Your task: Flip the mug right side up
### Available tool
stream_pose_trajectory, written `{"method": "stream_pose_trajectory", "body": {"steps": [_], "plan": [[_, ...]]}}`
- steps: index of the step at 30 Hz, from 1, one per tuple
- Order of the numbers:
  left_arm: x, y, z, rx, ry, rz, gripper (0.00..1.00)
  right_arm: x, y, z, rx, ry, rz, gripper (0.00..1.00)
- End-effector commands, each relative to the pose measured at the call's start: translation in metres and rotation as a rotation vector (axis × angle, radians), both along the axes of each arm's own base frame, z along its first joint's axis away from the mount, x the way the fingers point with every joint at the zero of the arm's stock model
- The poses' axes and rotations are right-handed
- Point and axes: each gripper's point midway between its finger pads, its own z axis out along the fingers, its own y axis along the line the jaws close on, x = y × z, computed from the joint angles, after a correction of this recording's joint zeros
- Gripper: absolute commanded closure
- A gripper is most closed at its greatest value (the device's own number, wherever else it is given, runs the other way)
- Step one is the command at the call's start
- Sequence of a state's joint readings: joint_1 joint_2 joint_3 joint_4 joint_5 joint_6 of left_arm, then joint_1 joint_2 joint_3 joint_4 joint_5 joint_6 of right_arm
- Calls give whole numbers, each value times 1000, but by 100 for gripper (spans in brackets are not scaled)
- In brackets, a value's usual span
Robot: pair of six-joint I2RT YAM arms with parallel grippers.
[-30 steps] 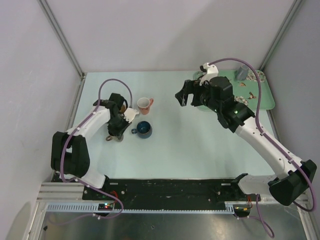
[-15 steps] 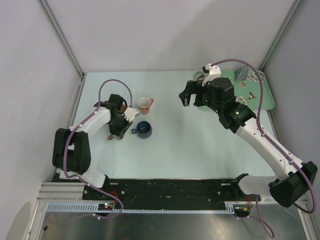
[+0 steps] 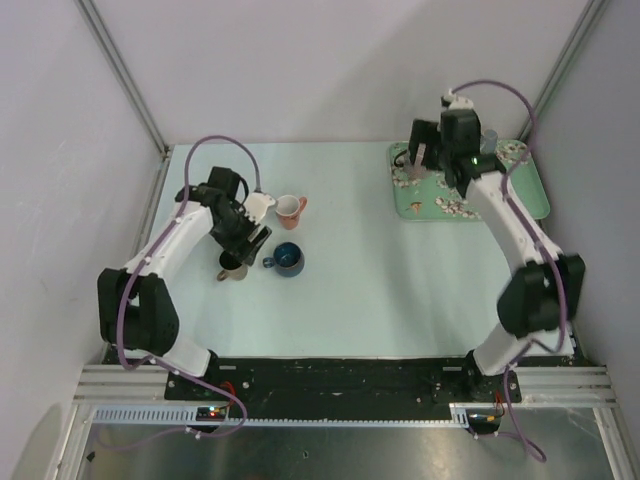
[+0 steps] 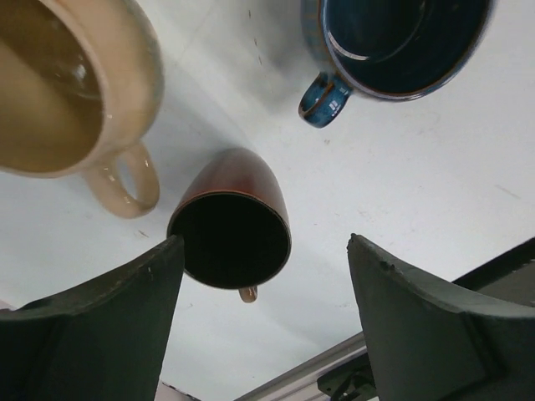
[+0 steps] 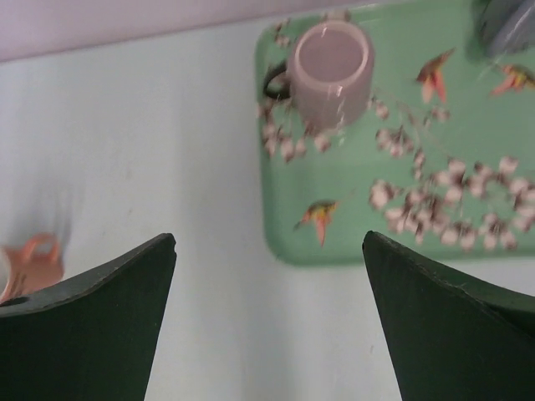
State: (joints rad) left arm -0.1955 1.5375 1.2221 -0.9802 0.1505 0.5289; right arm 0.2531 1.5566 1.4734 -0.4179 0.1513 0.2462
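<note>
brown mug [image 4: 230, 230] stands mouth up on the table [image 4: 435, 167] under my left gripper [image 4: 263, 241], fingers [image 4: 100, 322] spread, holding nothing. right gripper [image 5: 269, 236], also spread and empty, hangs over the tray [image 5: 393, 42]. turn looks done; next, lift left clear without clipping it.

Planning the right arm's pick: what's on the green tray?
On the tray: a pale pink mug at the far left corner and a grey cup at the far edge. In the top view the right arm hides much of that mug.
</note>
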Motion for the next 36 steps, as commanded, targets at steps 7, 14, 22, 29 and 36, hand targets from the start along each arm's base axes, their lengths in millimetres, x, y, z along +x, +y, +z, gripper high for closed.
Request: {"method": "stream_pose_trajectory", "body": {"steps": [7,14,22,29,36], "plan": [[-5,-32,70,-205,-32,36,15,146,-26,-33,-236,77,-62,1],[-3,-34,71,-213,-24,44,15,203,-31,-75,-329,-4,-23,1],[-2,-32,67,-210,-5,68,16,210,-28,-131,-414,78,51,1],[-1,-28,68,-202,-12,77,16,188,-92,-149,-632,190,-101,14],[0,-29,69,-207,-16,72,16,158,-138,-134,-742,221,-113,20]]}}
